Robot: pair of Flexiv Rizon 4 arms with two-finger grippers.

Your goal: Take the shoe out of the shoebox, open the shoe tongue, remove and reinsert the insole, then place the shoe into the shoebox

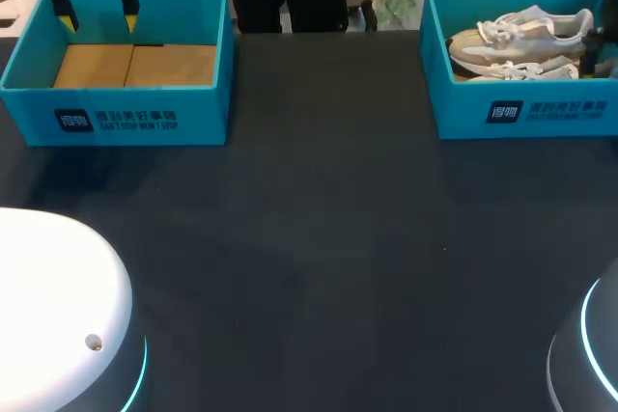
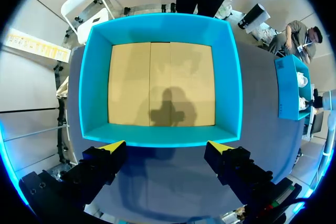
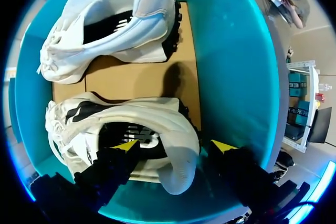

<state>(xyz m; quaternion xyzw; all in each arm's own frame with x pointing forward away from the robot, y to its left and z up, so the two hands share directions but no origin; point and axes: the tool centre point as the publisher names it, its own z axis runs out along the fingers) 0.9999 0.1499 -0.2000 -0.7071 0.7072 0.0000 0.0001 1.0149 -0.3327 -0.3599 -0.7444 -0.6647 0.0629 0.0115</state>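
Observation:
Two white shoes lie in the blue shoebox [image 1: 526,113] at the table's back right, one shoe [image 1: 526,31] behind the other [image 1: 521,69]. My right gripper [image 1: 591,50] hangs over that box's right end, mostly hidden. In the right wrist view it [image 3: 174,146] is open and straddles the heel of the nearer shoe [image 3: 131,114]: one finger over the shoe's opening, the other outside the heel. The second shoe [image 3: 105,30] lies ahead of it. My left gripper [image 1: 98,19] is open above the empty blue box [image 1: 135,108] at the back left.
The left box [image 2: 160,24] shows only its bare cardboard floor under my left gripper [image 2: 167,148]. The dark tabletop [image 1: 319,238] stretches between the two boxes. My arms' bases stand at the front left [image 1: 58,306] and front right [image 1: 589,354].

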